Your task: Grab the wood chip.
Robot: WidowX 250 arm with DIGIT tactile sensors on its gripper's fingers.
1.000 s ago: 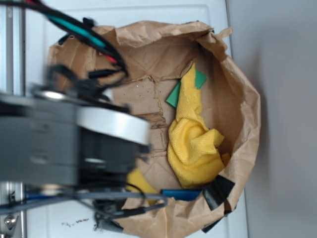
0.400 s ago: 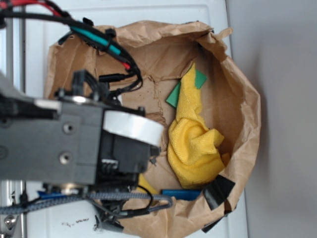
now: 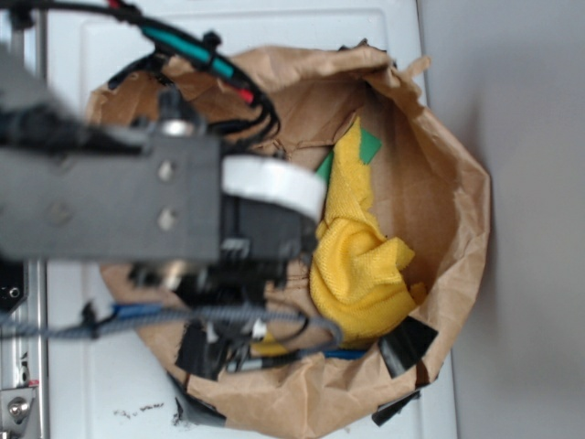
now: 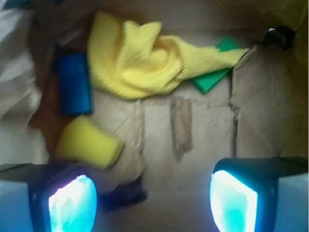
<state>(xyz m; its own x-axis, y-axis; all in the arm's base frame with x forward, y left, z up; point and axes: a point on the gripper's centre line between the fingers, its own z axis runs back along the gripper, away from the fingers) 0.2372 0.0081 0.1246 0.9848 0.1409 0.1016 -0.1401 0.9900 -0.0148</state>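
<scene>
Brown wood chip (image 4: 181, 126) flat on paper, just beyond the gap of the wide-open end effector (image 4: 153, 200).

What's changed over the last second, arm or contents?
The arm has moved a little further right and up over the paper bag, now covering its floor in the exterior view. The gripper is open, holding nothing; the wood chip lies ahead between the fingers. The yellow cloth and green piece haven't moved.

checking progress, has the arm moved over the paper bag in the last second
Yes. In the exterior view the arm has shifted right and upward, toward the yellow cloth, covering more of the paper bag.
</scene>
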